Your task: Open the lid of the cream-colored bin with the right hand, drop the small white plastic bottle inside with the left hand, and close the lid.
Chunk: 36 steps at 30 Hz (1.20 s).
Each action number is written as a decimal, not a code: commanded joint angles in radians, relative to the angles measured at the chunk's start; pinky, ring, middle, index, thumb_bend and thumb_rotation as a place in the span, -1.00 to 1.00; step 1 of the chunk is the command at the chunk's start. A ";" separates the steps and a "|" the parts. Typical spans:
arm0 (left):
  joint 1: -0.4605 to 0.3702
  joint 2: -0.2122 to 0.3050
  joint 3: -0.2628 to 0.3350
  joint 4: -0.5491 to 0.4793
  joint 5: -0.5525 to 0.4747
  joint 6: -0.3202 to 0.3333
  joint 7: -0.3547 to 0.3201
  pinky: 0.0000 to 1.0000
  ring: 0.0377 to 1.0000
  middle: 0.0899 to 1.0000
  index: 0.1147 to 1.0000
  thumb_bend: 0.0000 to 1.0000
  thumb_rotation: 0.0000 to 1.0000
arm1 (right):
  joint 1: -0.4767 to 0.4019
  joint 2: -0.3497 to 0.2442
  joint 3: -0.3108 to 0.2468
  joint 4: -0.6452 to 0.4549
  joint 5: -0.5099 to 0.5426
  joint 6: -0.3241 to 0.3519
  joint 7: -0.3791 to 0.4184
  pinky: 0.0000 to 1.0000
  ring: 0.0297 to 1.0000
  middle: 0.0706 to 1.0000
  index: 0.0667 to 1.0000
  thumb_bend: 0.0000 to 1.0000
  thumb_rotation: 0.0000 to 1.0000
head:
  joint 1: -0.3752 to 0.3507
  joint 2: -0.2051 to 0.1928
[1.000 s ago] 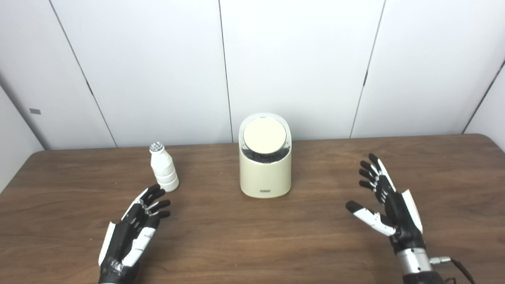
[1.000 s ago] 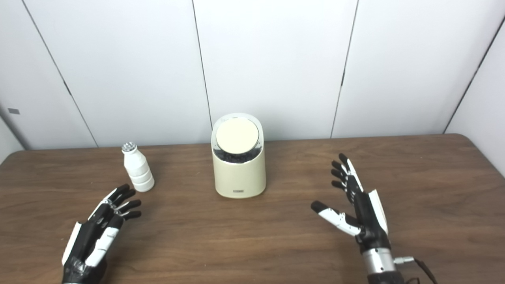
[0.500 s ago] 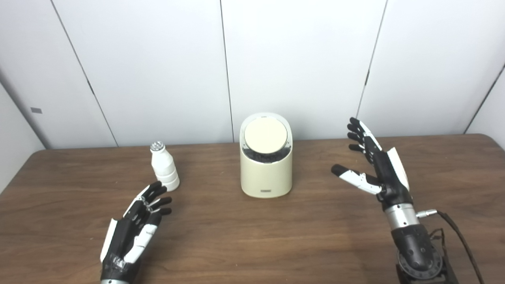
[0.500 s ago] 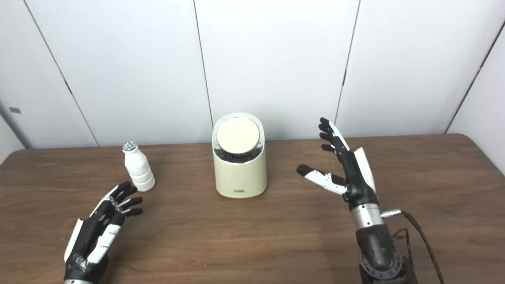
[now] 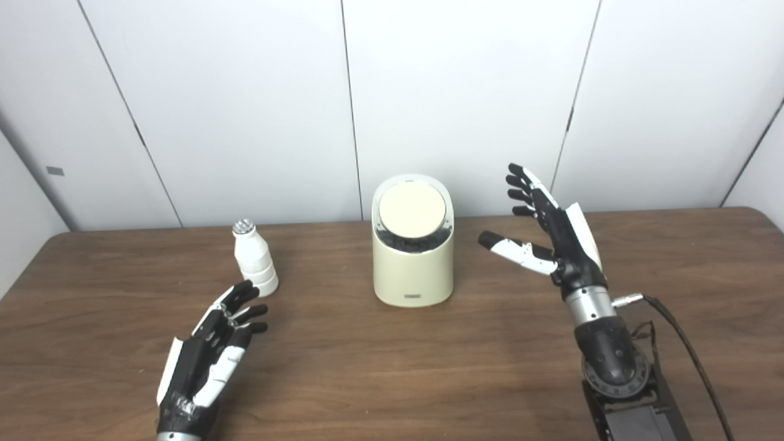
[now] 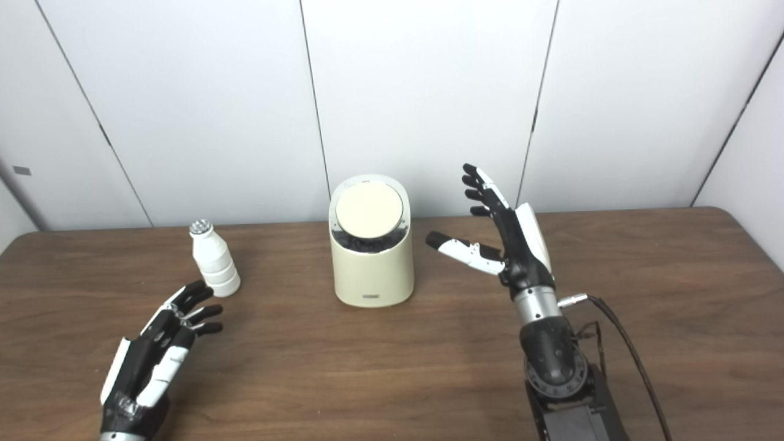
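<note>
The cream-colored bin [image 5: 413, 245] is placed at the middle of the bench [image 5: 380, 367], its round lid [image 5: 411, 210] closed. The small white plastic bottle [image 5: 254, 259] stands upright to its left. The right hand [image 5: 551, 229] is raised just beside the bin, fingers spread, holding nothing. The left hand [image 5: 211, 349] is held spread near the bottle, not touching it.

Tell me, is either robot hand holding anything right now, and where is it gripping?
Nothing is held. The left hand and right hand are open, clear of the bottle and bin.
</note>
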<state>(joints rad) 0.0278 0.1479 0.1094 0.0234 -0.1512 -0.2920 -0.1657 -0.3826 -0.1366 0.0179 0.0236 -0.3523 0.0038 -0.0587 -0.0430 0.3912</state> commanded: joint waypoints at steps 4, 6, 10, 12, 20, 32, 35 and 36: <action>0.036 -0.030 -0.022 0.059 -0.012 -0.015 -0.005 0.45 0.58 0.72 0.74 0.39 0.25 | -0.087 0.015 0.017 -0.058 -0.021 0.058 0.000 0.56 0.75 0.80 0.83 0.88 0.18 | 0.002 -0.002; 0.037 -0.033 -0.023 0.057 -0.014 -0.011 -0.005 0.47 0.59 0.73 0.75 0.40 0.24 | -0.101 0.008 0.033 -0.060 -0.040 0.077 0.006 0.53 0.74 0.81 0.85 0.88 0.18 | 0.004 -0.002; 0.037 -0.033 -0.023 0.058 -0.013 -0.011 -0.004 0.45 0.58 0.72 0.75 0.41 0.25 | -0.122 0.004 0.059 -0.059 -0.080 0.112 0.012 0.47 0.72 0.82 0.86 0.93 0.23 | 0.004 -0.002; 0.038 -0.035 -0.024 0.058 -0.007 -0.013 -0.001 0.45 0.58 0.73 0.75 0.41 0.25 | -0.133 0.009 0.063 -0.054 -0.085 0.123 0.011 0.50 0.73 0.83 0.87 0.92 0.21 | 0.005 -0.002; 0.039 -0.038 -0.028 0.059 -0.006 -0.017 -0.003 0.46 0.58 0.72 0.76 0.39 0.27 | -0.184 0.027 0.091 -0.043 -0.143 0.222 0.009 0.50 0.73 0.85 0.93 0.95 0.12 | 0.010 -0.002; 0.041 -0.043 -0.032 0.050 -0.009 -0.011 -0.004 0.48 0.59 0.74 0.77 0.37 0.24 | -0.256 0.043 0.166 0.026 -0.285 0.296 -0.036 0.42 0.72 0.84 0.94 0.97 -0.16 | 0.015 -0.004; 0.042 -0.044 -0.034 0.048 -0.008 -0.013 -0.004 0.48 0.59 0.73 0.77 0.37 0.24 | -0.269 0.045 0.181 0.055 -0.312 0.294 -0.052 0.49 0.75 0.86 0.94 0.97 -0.21 | 0.017 -0.004; 0.043 -0.045 -0.034 0.047 -0.006 -0.013 -0.004 0.48 0.60 0.73 0.77 0.36 0.24 | -0.273 0.045 0.185 0.063 -0.320 0.295 -0.053 0.50 0.75 0.87 0.95 0.97 -0.22 | 0.018 -0.003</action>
<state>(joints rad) 0.0271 0.1456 0.1056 0.0200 -0.1523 -0.2920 -0.1688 -0.5932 -0.0939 0.1990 0.1026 -0.6513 0.3096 -0.0830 -0.0246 0.3881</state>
